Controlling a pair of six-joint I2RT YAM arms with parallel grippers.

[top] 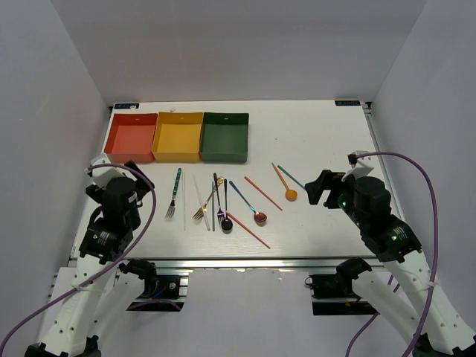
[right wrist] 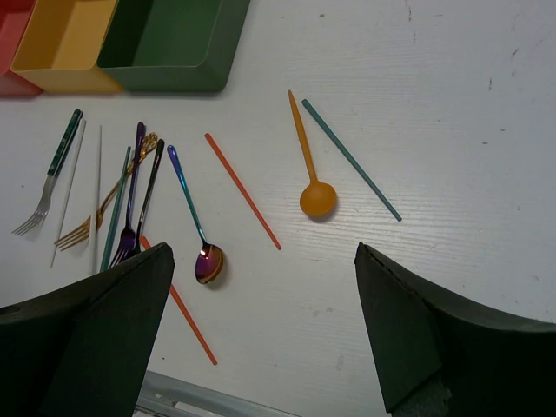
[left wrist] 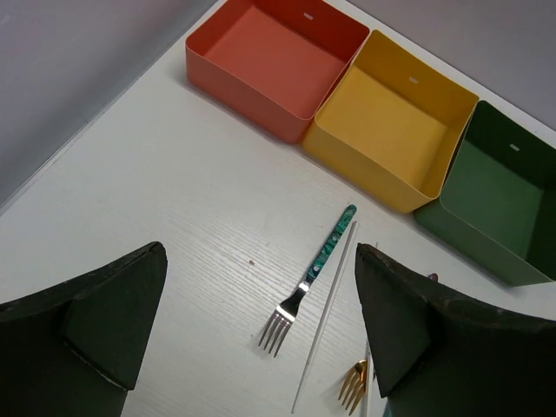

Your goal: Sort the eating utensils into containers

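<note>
Three trays stand in a row at the back left: red-orange (top: 131, 137), yellow (top: 178, 136), dark green (top: 224, 137); all look empty. Utensils lie loose in front of them: a teal-handled fork (top: 174, 192) (left wrist: 313, 278), two white chopsticks (left wrist: 326, 317), a gold fork (top: 208, 202), a purple fork (right wrist: 130, 195), a black spoon (top: 226, 210), an iridescent spoon (right wrist: 195, 217), two red chopsticks (right wrist: 243, 191) (right wrist: 178, 304), an orange spoon (right wrist: 311, 169) and two teal chopsticks (right wrist: 352, 161). My left gripper (top: 132, 187) (left wrist: 261, 347) is open and empty, left of the teal fork. My right gripper (top: 318, 187) (right wrist: 261, 339) is open and empty, right of the orange spoon.
The white table (top: 320, 134) ends in a metal rail at the near edge (top: 245, 260). White walls close in the left, back and right sides. Cables loop off both arms.
</note>
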